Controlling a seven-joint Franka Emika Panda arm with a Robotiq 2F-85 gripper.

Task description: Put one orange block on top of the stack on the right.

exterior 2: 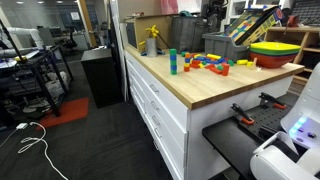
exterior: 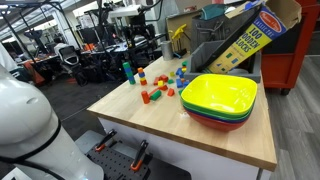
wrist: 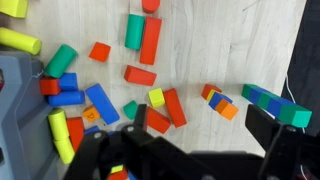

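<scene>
The stack (exterior: 181,72), a short column of red, yellow, blue and orange cubes, stands on the wooden table (exterior: 215,140) well left of the bowls. In the wrist view a short line of red, yellow, blue and orange cubes (wrist: 219,100) lies between my fingers; it may be that stack seen from above. Several orange blocks lie loose: a square one (wrist: 100,50), a flat one (wrist: 140,75) and a long one (wrist: 150,40). My gripper (wrist: 198,128) hangs open and empty above the blocks on the table. I can make it out in the exterior views.
Stacked yellow, green and red bowls (exterior: 222,98) fill the table's right part, with a wood-blocks box (exterior: 250,40) behind. A teal column (exterior: 127,70) and a red-and-yellow stack (exterior: 140,78) stand to the left. A blue-green column (wrist: 270,103) lies near my right finger.
</scene>
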